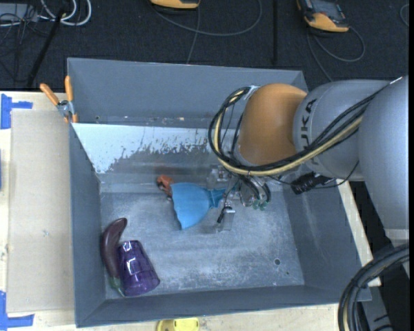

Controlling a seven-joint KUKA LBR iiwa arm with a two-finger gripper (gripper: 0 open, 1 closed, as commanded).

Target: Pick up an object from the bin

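The blue piece (188, 205), flat and roughly wedge-shaped, lies near the middle of the bin (186, 303). The gripper (224, 212) is low at its 3 o'clock edge, seemingly touching it; how the jaws stand I cannot tell. A small orange bit (164, 181) sits just off the piece at 10 o'clock. Well apart at 7 o'clock, a purple cup (138, 269) lies against a maroon pod (112, 243). This looks like the grasp step. Next, the jaws must close on that edge before a straight lift.
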